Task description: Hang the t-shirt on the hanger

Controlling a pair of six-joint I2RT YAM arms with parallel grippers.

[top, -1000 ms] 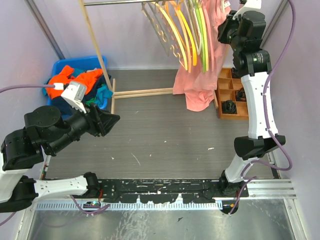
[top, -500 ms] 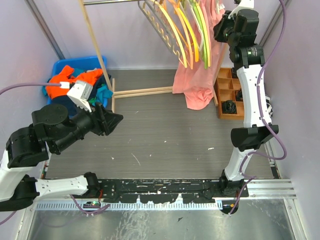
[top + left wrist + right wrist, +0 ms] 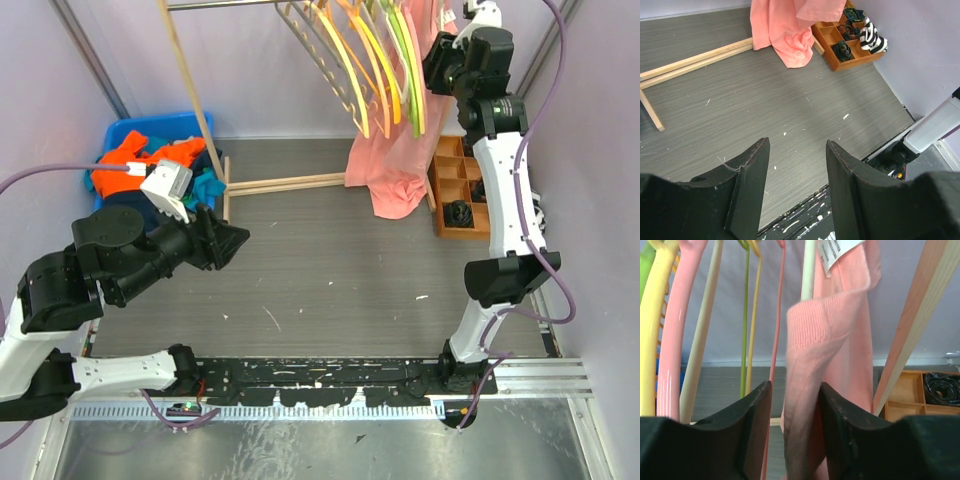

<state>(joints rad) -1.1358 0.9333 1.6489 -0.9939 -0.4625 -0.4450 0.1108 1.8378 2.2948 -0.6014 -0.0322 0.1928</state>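
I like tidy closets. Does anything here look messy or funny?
Yes. The t-shirt hangs bunched and lopsided at the right end of the rack, and its bottom looks crumpled on the table beside the tray. The right claw is opening around its collar.

A blue bin (image 3: 160,123) sits at the far left of the grey wood-grain table (image 3: 330,270), holding a bright orange garment (image 3: 130,160) and a teal cloth (image 3: 205,185). Just right of it a wooden rack post (image 3: 190,90) rises, its base bars (image 3: 290,184) lying flat across the far side. Yellow hangers (image 3: 350,70) and green hangers (image 3: 405,60) hang together far overhead. At the far right, a wooden compartment tray (image 3: 462,234) holds dark rolled items (image 3: 458,212) and a black-and-white striped one (image 3: 872,42).
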